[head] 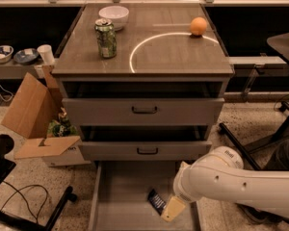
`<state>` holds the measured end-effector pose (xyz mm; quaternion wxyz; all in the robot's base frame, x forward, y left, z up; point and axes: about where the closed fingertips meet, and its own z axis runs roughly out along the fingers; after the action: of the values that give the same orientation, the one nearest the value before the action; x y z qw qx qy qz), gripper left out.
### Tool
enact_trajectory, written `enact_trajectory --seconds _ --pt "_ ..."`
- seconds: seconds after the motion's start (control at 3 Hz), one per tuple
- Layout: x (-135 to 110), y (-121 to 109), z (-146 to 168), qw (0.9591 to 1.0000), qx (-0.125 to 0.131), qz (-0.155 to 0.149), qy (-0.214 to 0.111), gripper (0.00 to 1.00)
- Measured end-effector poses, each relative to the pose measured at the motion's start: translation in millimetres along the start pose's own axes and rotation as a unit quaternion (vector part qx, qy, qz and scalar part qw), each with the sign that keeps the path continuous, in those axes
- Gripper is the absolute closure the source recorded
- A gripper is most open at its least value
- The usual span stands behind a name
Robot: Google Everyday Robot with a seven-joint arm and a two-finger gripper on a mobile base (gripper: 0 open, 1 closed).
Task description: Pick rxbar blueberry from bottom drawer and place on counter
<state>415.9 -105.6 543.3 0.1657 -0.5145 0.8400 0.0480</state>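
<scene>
My gripper [172, 209] hangs low over the right side of the open bottom drawer [116, 196]; I cannot tell how far open it is. The rxbar blueberry [156, 201] lies on the drawer floor just beside it, toward the middle. Well above and beyond it, the desk [178, 57] carries a green can [106, 38], a bowl [113, 16] and an orange [198, 26].

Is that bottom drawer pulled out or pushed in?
Pulled out: the bottom drawer shows its grey floor, a blue snack bar lying inside, the gripper beside it.
</scene>
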Motion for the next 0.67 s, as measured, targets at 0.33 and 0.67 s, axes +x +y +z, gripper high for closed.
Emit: enact_trajectory --seconds 0.33,0.67 --pt "9 -16 55 0.9995 -0.007 0.026 -0.017 0.0" --pt "24 -43 94 0.9984 0.002 0.055 -0.012 0.0"
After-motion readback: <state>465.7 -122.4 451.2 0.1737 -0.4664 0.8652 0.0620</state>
